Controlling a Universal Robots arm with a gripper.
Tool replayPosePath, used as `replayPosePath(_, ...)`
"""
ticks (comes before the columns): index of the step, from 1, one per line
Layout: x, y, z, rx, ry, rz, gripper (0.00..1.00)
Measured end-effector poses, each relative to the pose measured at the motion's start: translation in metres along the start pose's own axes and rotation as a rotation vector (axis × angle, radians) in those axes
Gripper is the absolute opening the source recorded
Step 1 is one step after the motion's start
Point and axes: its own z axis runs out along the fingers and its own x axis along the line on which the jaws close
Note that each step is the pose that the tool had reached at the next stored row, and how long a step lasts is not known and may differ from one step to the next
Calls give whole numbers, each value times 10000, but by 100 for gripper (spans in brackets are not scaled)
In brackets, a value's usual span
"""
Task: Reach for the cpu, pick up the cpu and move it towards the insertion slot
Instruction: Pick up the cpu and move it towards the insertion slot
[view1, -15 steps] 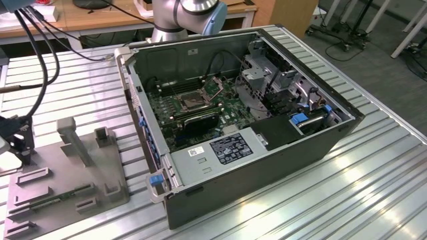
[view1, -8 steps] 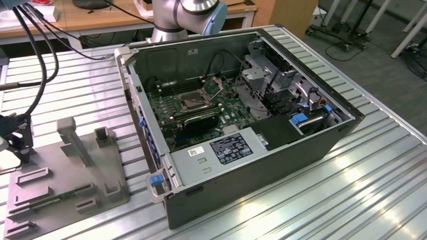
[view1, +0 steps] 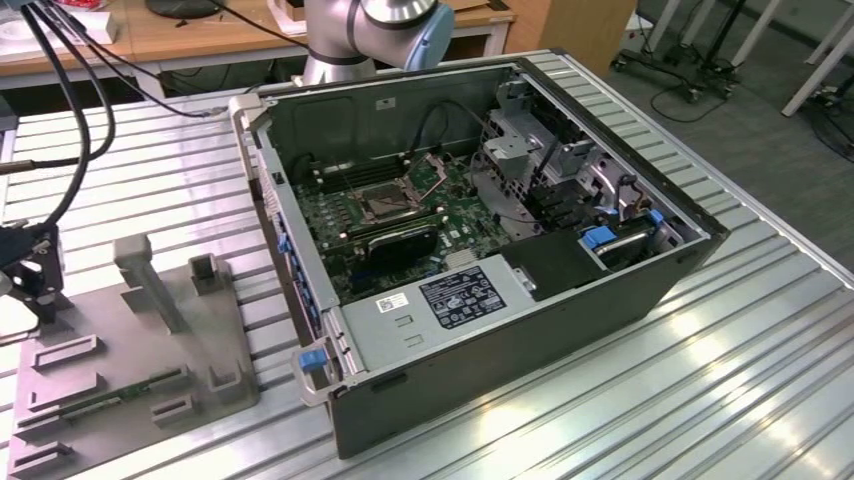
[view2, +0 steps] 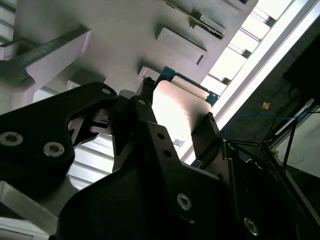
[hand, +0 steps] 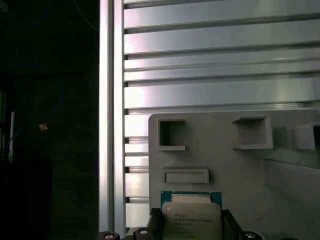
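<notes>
The gripper (view2: 176, 111) looms closest in the second wrist view, its fingers closed on opposite edges of the cpu (view2: 184, 100). It is over the grey fixture (view1: 200, 340) at the exterior view's left. The pickup step seems in hand. The carry calls for a lift over the case wall, then travel rightward and down to the insertion slot (view1: 379, 207) inside the open case (view1: 534, 330). Being square, the cpu has no long axis, and its pale face is turned toward the first wrist view.

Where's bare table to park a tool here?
Bare slats on the table at the exterior view's right of the computer case, plus a narrow strip between case and grey fixture. Crowded: the fixture's posts, inside the case.
</notes>
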Motion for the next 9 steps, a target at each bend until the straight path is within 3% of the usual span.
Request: replayPosePath(9, 1, 3, -63, -10, 1, 0, 55)
